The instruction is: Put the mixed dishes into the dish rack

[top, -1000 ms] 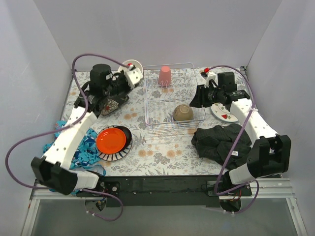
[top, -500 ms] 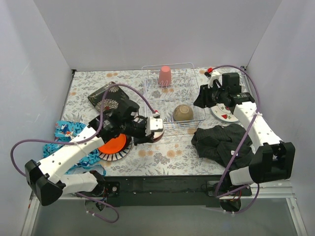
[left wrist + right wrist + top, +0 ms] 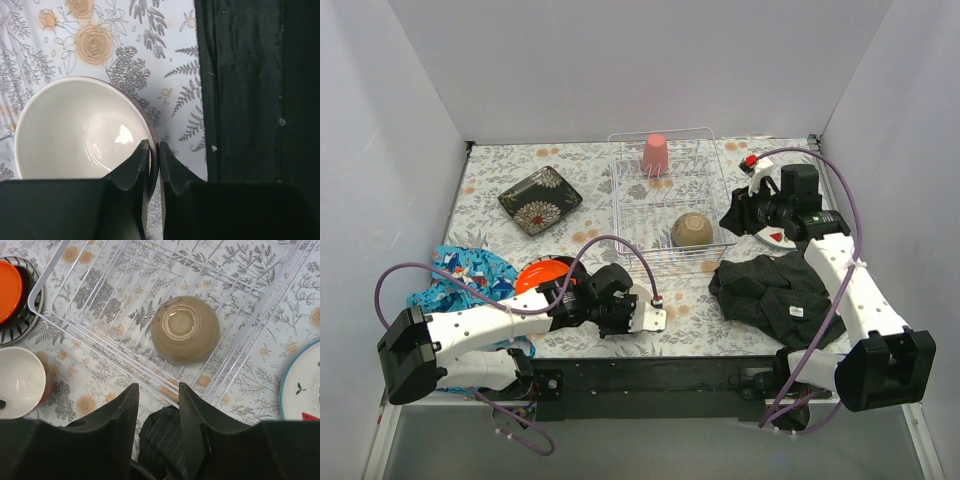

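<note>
Left jaws pinch the rim of the red bowl by the table's near edge, short of the rack; so thin a hold could let it tip or slip. Right jaws hang half-open, empty.

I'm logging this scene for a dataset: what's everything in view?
dish rack: one, white wire, centre
pink cup: one, pink, upside down in rack
tan bowl: one, tan, upside down in rack
red bowl: one, white inside, front centre
orange plate: one, orange, atop striped plate
striped plate: one, black-white, left of rack
floral plate: one, black, far left
white plate: one, red marks, right of rack
black cloth: one, black, near right
blue cloth: one, blue patterned, near left
left hand: shut on red bowl's rim
right hand: open, beside rack's right side
</note>
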### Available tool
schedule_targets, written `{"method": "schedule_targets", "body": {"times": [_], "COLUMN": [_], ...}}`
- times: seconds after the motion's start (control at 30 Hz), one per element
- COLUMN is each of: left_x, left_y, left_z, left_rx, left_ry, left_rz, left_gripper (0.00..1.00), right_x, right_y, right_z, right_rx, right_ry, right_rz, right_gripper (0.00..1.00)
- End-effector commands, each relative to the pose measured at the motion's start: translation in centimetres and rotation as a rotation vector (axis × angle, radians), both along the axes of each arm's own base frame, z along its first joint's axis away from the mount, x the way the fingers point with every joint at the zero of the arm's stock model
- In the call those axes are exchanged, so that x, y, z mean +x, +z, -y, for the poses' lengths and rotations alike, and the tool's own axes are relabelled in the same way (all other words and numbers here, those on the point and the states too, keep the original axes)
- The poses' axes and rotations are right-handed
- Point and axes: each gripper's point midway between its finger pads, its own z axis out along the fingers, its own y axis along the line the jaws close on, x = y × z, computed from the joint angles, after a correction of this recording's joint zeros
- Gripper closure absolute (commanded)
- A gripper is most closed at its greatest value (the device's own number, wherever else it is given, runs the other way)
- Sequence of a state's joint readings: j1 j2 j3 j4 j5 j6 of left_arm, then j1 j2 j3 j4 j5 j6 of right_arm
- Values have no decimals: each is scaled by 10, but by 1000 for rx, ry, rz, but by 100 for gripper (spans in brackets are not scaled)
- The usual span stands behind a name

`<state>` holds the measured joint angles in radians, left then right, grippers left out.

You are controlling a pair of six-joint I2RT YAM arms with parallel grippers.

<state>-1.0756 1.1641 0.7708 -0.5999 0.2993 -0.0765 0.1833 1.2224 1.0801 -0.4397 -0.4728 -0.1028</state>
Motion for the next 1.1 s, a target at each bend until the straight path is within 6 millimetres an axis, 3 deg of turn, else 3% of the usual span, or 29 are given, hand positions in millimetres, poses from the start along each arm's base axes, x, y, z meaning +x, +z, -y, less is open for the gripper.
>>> {"method": "schedule_targets", "body": {"times": [0.0, 0.07, 0.17, 0.33, 0.43, 0.47, 0.53, 0.57, 0.6, 0.63, 0.67, 0.73, 0.77, 0.83, 0.87, 0.93, 0.97, 1.03, 1.07], "left_x": [32, 36, 34, 23, 23, 26, 47, 62, 79, 100, 132, 176, 206, 235, 252, 266, 275, 278, 281], "left_y": [29, 25, 23, 22, 32, 43, 89, 113, 149, 170, 185, 217, 222, 230, 232, 228, 225, 214, 209], "left_z": [33, 36, 42, 41, 43, 45, 54, 54, 57, 52, 34, 8, -23, -50, -77, -100, -124, -142, -162], "left_rx": [-156, -160, -172, -176, -196, -217, -299, -344, -417, -457, -487, -557, -557, -544, -560, -557, -566, -592, -598], "left_ry": [19, 28, 10, -7, 18, 45, 167, 230, 293, 386, 525, 711, 848, 982, 1098, 1216, 1297, 1424, 1492], "left_rz": [182, 201, 186, 134, 123, 129, 179, 205, 237, 269, 287, 348, 376, 377, 341, 271, 239, 119, 99], "left_gripper": [100, 98, 78, 63, 55, 54, 49, 48, 46, 40, 35, 25, 19, 16, 16, 15, 15, 15, 15], "right_x": [-11, -14, -15, -13, -16, -19, -33, -43, -50, -66, -76, -100, -110, -132, -139, -158, -163, -179, -182], "right_y": [2, -3, -6, -12, -11, -11, -9, -14, -14, -20, -23, -26, -32, -37, -40, -52, -58, -69, -72], "right_z": [-1, -1, -3, -7, -13, -14, -29, -34, -39, -52, -58, -78, -84, -102, -108, -120, -122, -132, -135], "right_rx": [-29, -35, -40, -55, -54, -69, -74, -91, -138, -154, -177, -219, -228, -248, -250, -284, -306, -348, -356], "right_ry": [61, 65, 80, 101, 138, 172, 291, 348, 433, 522, 583, 739, 793, 924, 965, 1090, 1132, 1250, 1283], "right_rz": [61, 53, 46, 38, 42, 56, 89, 88, 160, 176, 205, 295, 306, 362, 373, 402, 415, 460, 473], "right_gripper": [54, 54, 54, 55, 54, 54, 54, 54, 54, 54, 53, 53, 53, 52, 52, 52, 52, 51, 51]}}
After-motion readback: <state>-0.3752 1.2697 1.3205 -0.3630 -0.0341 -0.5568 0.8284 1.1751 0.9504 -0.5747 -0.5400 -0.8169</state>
